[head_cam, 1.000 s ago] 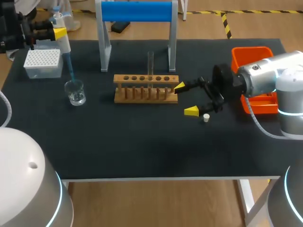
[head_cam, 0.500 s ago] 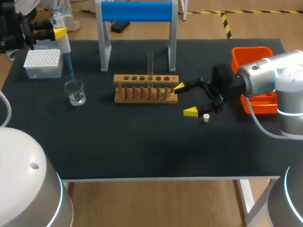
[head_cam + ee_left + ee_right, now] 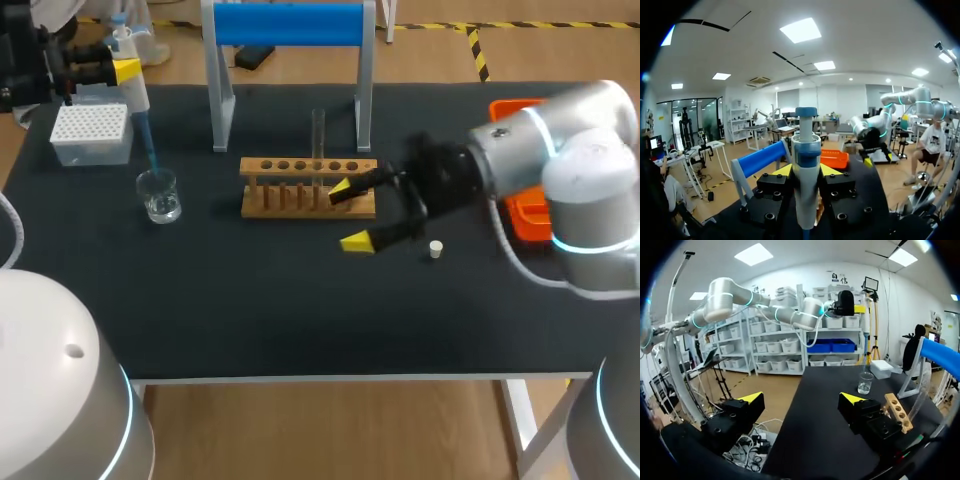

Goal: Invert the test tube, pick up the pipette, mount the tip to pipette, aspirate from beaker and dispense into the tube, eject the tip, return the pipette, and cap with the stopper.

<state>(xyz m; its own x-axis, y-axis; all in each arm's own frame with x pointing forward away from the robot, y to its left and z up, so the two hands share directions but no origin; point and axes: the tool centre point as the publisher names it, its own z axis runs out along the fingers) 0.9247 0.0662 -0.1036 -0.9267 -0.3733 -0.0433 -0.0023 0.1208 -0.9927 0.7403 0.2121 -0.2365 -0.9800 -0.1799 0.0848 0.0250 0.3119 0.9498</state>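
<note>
Test tube (image 3: 318,135): the right gripper (image 3: 349,215), fingers spread wide and holding nothing, hangs close by the front of the wooden rack (image 3: 308,187), where the tube stands upside down on a rear peg. Thin glass, I judge: light, slick, breakable, best taken gently on its bare wall above the rack. The left gripper (image 3: 118,70) is clamped on the pipette (image 3: 135,100), tip pointing down at the beaker (image 3: 159,195)

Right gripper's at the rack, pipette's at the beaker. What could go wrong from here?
The open right gripper sits close to the rack; a finger might nudge it and tip the upside-down test tube. The stopper lies loose beside that arm and might get swept away.
</note>
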